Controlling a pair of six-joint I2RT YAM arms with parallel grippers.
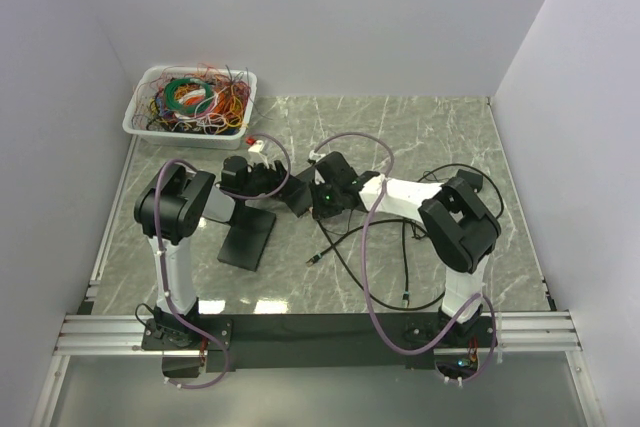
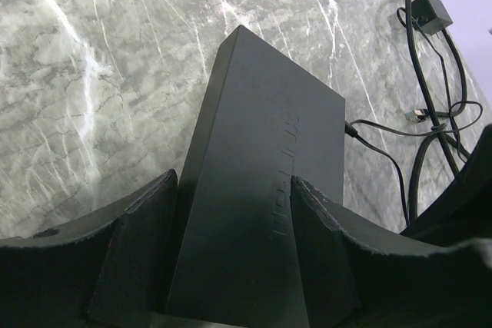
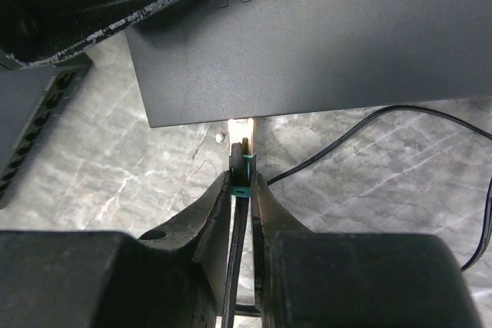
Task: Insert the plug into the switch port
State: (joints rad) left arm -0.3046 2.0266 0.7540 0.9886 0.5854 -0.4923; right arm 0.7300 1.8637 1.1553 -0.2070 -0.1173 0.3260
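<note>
The black switch (image 2: 261, 151) is a flat box held off the table, clamped between my left gripper's (image 2: 234, 259) pads; it also shows in the top view (image 1: 296, 194) and fills the top of the right wrist view (image 3: 323, 44). My left gripper (image 1: 258, 175) is shut on it. My right gripper (image 3: 243, 182) is shut on the plug (image 3: 242, 160), a small connector with a teal band on a black braided cable. The plug's tip sits at the switch's lower edge, where a warm light glows; the port itself is hidden. In the top view my right gripper (image 1: 326, 190) is right beside the switch.
A white tray (image 1: 150, 125) of tangled coloured wires stands at the back left. A second flat black box (image 1: 248, 237) lies in front of the left arm. Loose black cables (image 1: 400, 247) and a small adapter (image 2: 429, 14) lie on the marble table to the right.
</note>
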